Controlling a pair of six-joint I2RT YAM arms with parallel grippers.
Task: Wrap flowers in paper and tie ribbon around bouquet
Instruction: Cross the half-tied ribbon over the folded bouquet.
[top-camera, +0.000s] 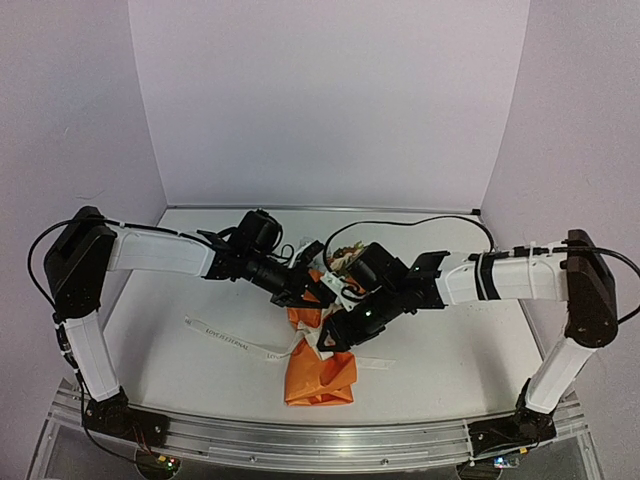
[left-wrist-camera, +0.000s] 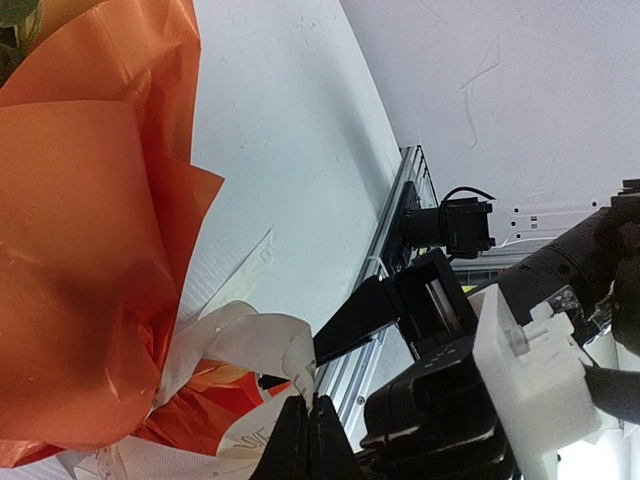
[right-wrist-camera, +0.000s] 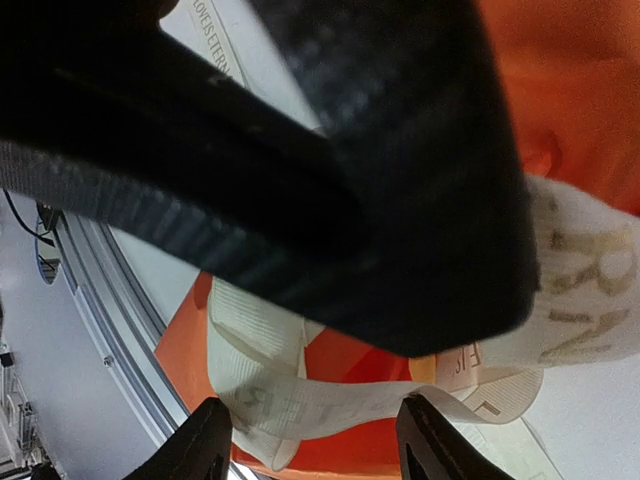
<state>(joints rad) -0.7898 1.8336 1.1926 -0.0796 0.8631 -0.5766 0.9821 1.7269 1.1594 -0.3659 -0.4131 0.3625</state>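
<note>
Two claws crowd bouquet, middle of bench, toward near edge. I see left claw pressed together, pinching ribbon; right claw spread around ribbon loop. Risks: ribbon slipping free, thin paper tearing under pull.

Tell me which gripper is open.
The right gripper: its jaws stand apart near the ribbon. The left gripper is shut, pinching that ribbon.

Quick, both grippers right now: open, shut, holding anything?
Left gripper: jaws shut, pinching the ribbon.
Right gripper: jaws open, with a stretch of ribbon between them, not clamped.
</note>
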